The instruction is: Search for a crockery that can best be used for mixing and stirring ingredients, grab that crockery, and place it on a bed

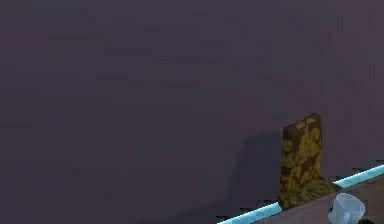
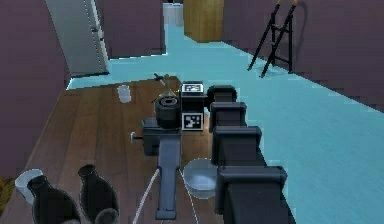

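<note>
One tool (image 2: 158, 128) shows above the brown counter (image 2: 90, 140). With a dark round thing (image 2: 167, 103) close behind it, one cannot tell whether it grasps anything. The grey bowl (image 2: 199, 179) sits on the counter lower in the arm side view, just beside the arm (image 2: 245, 160).

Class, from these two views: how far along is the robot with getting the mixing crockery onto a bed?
Done: the search, apparently: a grey bowl sits on the wooden table beside the arm. In hand: the pincer reaches over that table, farther out than the bowl; whether it holds anything cannot be told. Left: grabbing the bowl and carrying it to a bed.
</note>
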Motion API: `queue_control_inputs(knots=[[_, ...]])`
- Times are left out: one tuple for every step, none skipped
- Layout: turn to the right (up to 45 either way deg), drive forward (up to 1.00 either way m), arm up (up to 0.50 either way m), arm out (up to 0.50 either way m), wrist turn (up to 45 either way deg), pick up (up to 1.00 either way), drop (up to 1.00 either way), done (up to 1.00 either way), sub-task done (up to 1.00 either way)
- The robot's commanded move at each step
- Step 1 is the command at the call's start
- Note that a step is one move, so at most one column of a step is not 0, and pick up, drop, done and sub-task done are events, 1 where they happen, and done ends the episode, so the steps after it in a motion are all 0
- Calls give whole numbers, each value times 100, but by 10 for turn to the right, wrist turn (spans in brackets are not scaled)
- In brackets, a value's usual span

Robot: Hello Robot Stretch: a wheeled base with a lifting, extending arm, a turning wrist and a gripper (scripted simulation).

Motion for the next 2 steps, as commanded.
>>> queue_control_inputs(knots=[[0, 0, 0, 0, 450, 0, 0, 0, 0], [0, 0, 0, 0, 450, 0, 0, 0, 0]])
